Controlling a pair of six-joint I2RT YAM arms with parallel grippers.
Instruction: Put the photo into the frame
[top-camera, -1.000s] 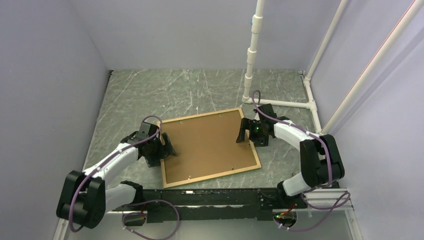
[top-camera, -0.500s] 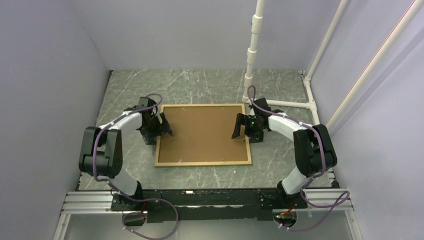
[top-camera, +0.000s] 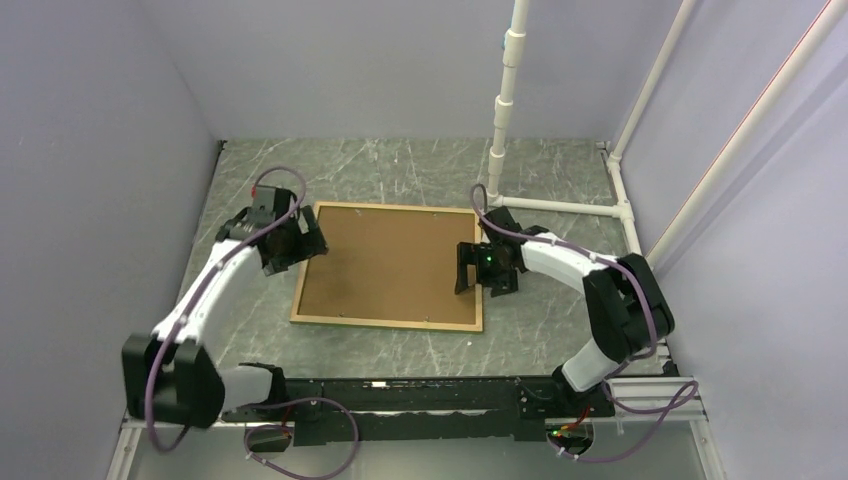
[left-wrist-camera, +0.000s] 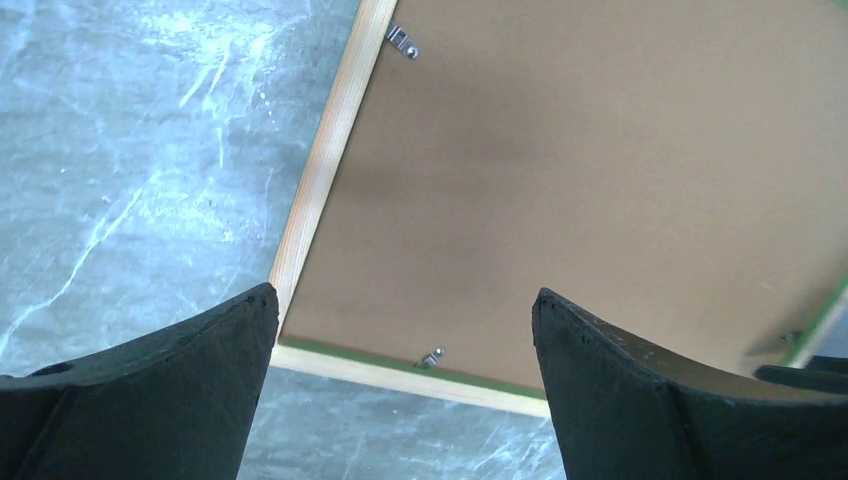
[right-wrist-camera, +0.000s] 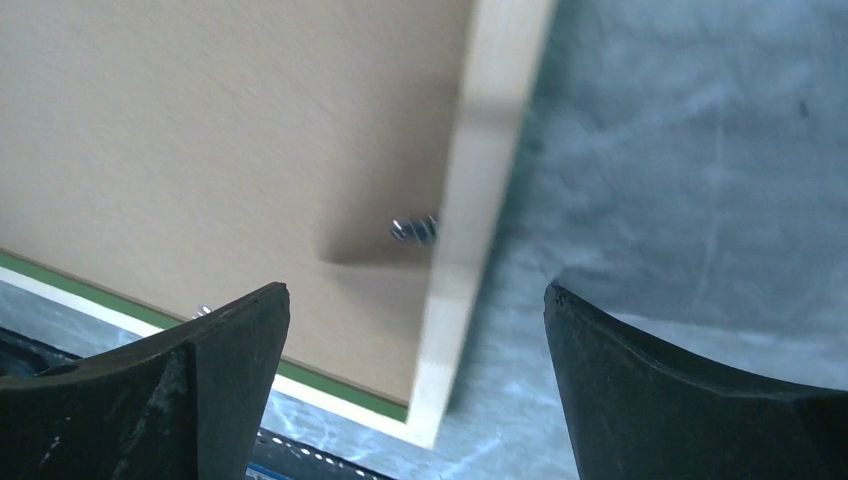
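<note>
The frame (top-camera: 385, 323) lies flat on the table with its light wood rails up, and a brown backing board (top-camera: 390, 265) fills it. The photo is hidden. My left gripper (top-camera: 305, 240) hovers open over the frame's left rail; the left wrist view shows the wood rail (left-wrist-camera: 325, 170), the board (left-wrist-camera: 600, 180) and a metal clip (left-wrist-camera: 432, 356) beneath the open gripper (left-wrist-camera: 402, 293). My right gripper (top-camera: 468, 270) stands open over the right rail (right-wrist-camera: 480, 200), with another clip (right-wrist-camera: 413, 229) beneath the open gripper (right-wrist-camera: 417, 290). Nothing is held.
A white upright pipe (top-camera: 505, 100) rises just behind the frame's far right corner. A horizontal pipe (top-camera: 560, 207) runs along the table to the right wall. Lilac walls close in on the left, back and right. The black base rail (top-camera: 430, 395) lies along the near edge.
The frame with its board has turned and slid left and toward the back. Both arms swung with it, the left one still by the left rail. The left gripper's jaws have widened slightly.
</note>
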